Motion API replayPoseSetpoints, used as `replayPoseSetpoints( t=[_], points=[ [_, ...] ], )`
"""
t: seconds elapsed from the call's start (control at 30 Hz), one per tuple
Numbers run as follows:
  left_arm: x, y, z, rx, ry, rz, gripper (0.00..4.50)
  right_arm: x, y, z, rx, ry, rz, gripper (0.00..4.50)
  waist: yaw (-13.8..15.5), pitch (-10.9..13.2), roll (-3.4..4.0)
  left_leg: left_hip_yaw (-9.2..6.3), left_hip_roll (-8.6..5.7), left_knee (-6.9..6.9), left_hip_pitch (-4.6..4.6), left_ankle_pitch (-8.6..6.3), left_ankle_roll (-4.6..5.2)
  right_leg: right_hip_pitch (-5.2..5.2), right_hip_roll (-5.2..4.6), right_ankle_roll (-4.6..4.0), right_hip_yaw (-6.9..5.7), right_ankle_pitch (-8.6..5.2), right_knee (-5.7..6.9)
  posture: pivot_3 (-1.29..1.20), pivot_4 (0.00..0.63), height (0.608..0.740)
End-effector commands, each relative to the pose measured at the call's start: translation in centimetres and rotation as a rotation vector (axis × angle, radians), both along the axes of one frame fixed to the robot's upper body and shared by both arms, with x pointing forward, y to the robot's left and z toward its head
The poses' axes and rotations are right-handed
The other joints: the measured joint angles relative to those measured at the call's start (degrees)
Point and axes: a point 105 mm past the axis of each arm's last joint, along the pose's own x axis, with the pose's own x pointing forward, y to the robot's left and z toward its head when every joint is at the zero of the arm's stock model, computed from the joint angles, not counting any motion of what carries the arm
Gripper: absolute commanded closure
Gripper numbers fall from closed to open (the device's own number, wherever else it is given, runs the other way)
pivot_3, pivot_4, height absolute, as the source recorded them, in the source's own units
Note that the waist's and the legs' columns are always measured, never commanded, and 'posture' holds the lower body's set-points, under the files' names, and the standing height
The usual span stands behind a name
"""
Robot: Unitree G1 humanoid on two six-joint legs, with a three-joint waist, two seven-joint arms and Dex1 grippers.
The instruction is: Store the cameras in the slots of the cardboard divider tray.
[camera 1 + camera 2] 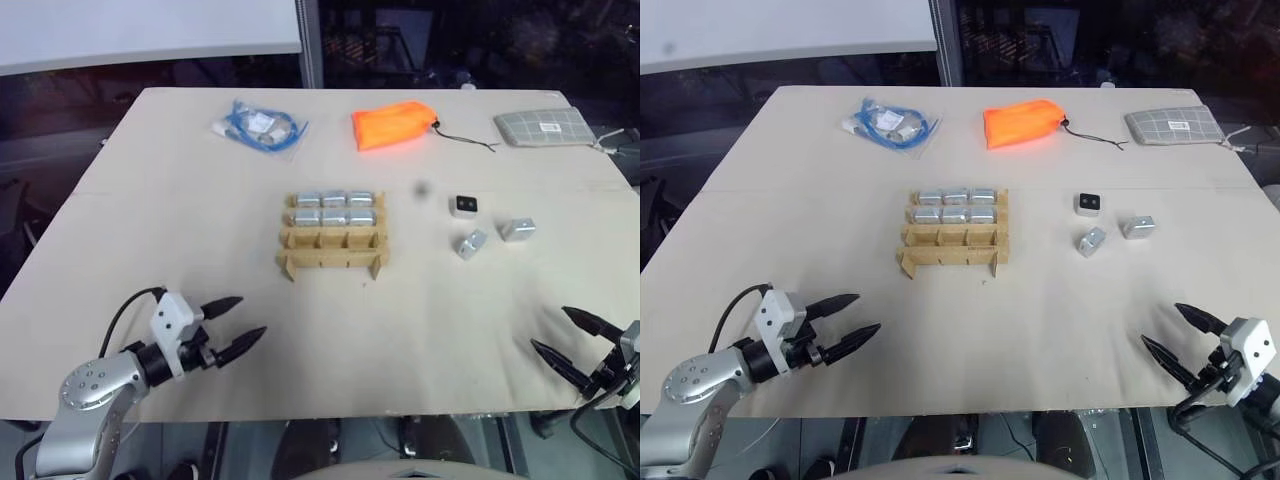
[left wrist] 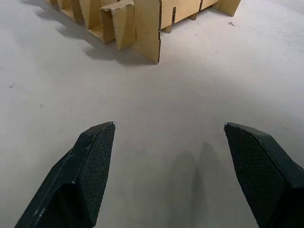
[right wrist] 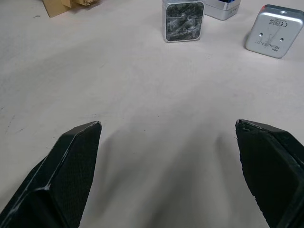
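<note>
Currently both hands, left (image 1: 240, 320) and right (image 1: 1170, 332), gape empty; right should straddle nearest camera (image 1: 1091, 241) squarely, then tray (image 1: 951, 250).

The left end effector (image 1: 236, 322) sits at about 8 o'clock in the head view, black fingers spread apart and empty, pointing toward 2 o'clock. The right end effector (image 1: 563, 333) sits at 4 o'clock — fingers equally wide, nothing between them, aimed toward 10 o'clock.
</note>
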Motion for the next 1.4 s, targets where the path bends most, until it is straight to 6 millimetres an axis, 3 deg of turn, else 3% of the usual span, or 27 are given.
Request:
replayPoseSetpoints(
  t=[0.03,0.73,1.2,1.4],
  points=[
    [0.3,0.2,0.7,0.0,-0.046,0.011,0.69,0.2,-0.1,0.8,-0.017,-0.032,0.016,0.0,0.0,0.0,0.0,0.0,0.0,0.0,0.0,0.0,0.0,0.0,0.0,0.0,0.0,0.0,0.0,0.0,0.15,0.74],
    [0.3,0.6,0.9,-0.039,-0.036,-0.018,0.69,1.5,0.1,1.7,-0.026,-0.039,0.039,0.0,-0.01,0.0,0.0,-0.02,0.0,-0.01,-0.04,0.0,0.04,-0.02,-0.04,0.0,-0.02,0.0,-0.03,0.0,0.15,0.74],
    [0.9,-0.4,3.0,-0.08,-0.066,-0.093,0.69,3.0,1.6,2.7,-0.004,-0.079,0.05,0.0,0.01,0.01,0.01,-0.04,-0.01,-0.01,-0.1,0.1,0.21,-0.06,-0.05,-0.01,-0.04,0.0,-0.04,0.0,0.15,0.74],
    [1.4,-0.7,4.3,-0.059,-0.084,-0.128,0.69,4.7,-0.9,3.7,-0.1,-0.084,0.014,0.0,-0.02,0.03,0.02,-0.03,-0.03,0.0,-0.14,0.11,0.23,-0.1,-0.07,-0.01,-0.05,0.0,-0.05,0.0,0.15,0.74]
  ],
)
